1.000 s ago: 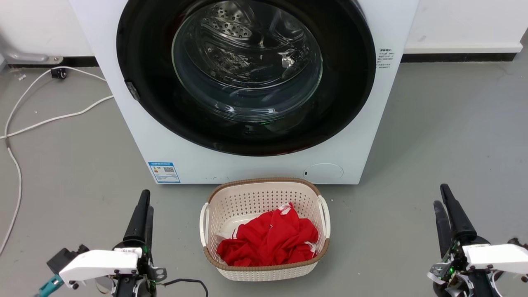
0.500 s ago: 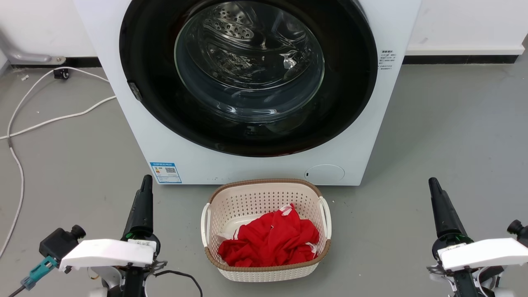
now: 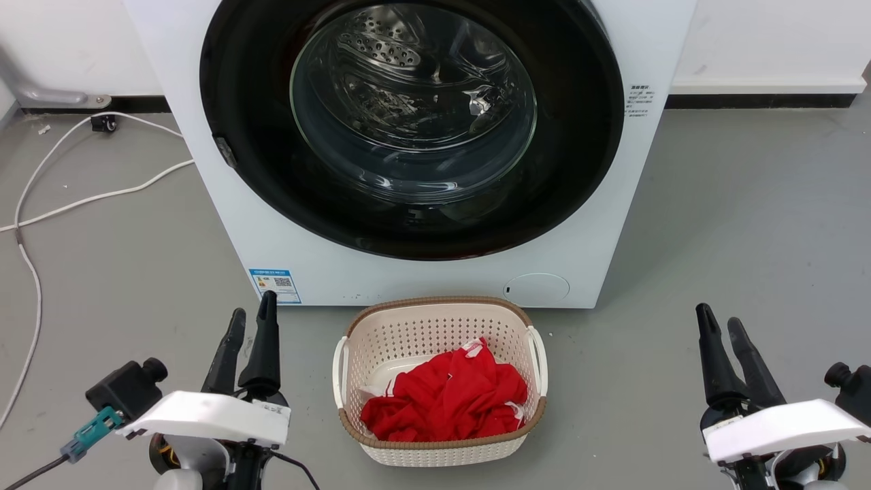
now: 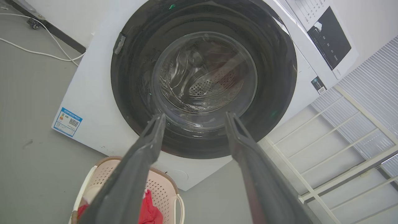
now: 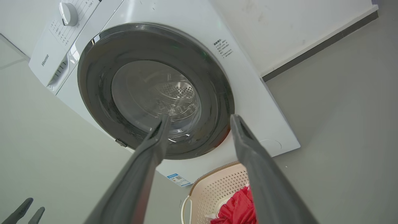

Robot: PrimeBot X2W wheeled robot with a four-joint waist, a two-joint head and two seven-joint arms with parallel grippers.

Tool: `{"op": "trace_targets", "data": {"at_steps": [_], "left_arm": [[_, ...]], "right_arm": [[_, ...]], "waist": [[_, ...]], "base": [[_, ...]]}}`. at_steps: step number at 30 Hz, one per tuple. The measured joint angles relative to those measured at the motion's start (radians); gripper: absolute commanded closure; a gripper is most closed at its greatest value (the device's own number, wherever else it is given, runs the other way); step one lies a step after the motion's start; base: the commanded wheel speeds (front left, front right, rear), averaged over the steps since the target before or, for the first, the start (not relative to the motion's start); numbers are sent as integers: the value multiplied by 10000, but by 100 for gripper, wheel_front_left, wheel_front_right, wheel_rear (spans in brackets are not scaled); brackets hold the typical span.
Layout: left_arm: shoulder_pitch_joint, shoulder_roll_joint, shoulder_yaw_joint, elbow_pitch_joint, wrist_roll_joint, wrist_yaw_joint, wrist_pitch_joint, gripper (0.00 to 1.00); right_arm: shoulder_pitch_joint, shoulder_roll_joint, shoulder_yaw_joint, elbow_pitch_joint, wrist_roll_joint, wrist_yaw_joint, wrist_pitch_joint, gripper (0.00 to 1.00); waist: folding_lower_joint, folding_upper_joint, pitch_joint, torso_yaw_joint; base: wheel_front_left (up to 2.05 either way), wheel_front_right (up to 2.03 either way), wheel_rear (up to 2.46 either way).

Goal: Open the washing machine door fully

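Black door (image 3: 412, 116), seemingly closed flush on white washer (image 3: 408, 279), left claw (image 3: 253, 305) and right claw (image 3: 717, 314) both parted, empty, flanking basket (image 3: 435, 300)

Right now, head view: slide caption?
Left gripper and right gripper open, short of the shut washing machine door; basket with red cloth between.

My head camera looks steeply down on the front of the washing machine (image 3: 408, 279) and the basket (image 3: 435, 327) just before it. Both wrist cameras sit low, left and right, tilted up at the door (image 4: 130, 77), which all three share.
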Motion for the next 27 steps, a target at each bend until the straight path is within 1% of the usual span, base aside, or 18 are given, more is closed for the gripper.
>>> {"op": "trace_targets", "data": {"at_steps": [4, 13, 27], "left_arm": [[-28, 82, -146, 90, 721, 6, -121, 0], [-85, 224, -491, 268, 2050, 167, -399, 0], [-290, 403, -882, 499, 3674, 499, -784, 0]], "right_arm": [[81, 2, -52, -104, -635, 0, -59, 0], [153, 4, -69, -267, -1929, 0, -148, 0], [346, 10, 23, -460, -3568, 2, -309, 0]], "waist": [[0, 0, -17, 5], [0, 0, -40, 16], [0, 0, -31, 5]], "base": [[0, 0, 0], [0, 0, 0], [0, 0, 0]]}}
